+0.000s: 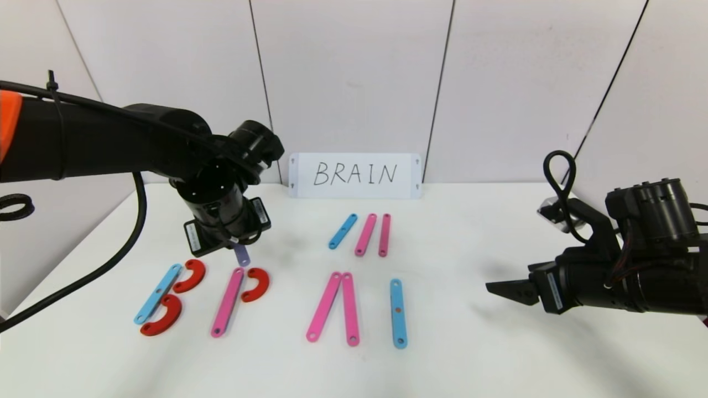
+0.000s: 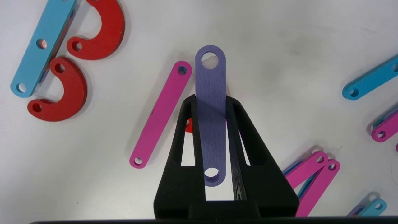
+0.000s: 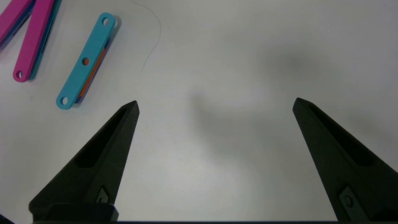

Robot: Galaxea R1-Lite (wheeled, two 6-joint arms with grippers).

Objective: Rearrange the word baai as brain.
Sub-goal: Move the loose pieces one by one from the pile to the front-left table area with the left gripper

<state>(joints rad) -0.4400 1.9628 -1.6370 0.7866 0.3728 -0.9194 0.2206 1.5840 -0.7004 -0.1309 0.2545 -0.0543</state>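
We judge the word about half remade. On the counter [image 1: 498, 354], the B is finished: a blue strip [image 1: 158, 293] with two red curves [image 1: 189, 275] against it. The second letter so far reads as a P, a pink strip [image 1: 227, 302] with one red curve [image 1: 256, 284] at its top; it lacks its slanting leg. Our left gripper [image 2: 211, 102] hangs just above that letter, jaws clamped on the short lilac strip [image 2: 210, 102], which we take to be that leg. The A [image 1: 334, 307] is two pink strips meeting at the top, no crossbar visible, and the I [image 1: 397, 312] stands beside it. No N is built yet; three spare strips [image 1: 362, 233] wait below the white card [image 1: 355, 175]. Our right gripper [image 3: 214, 105] idles well right, jaws apart, empty.
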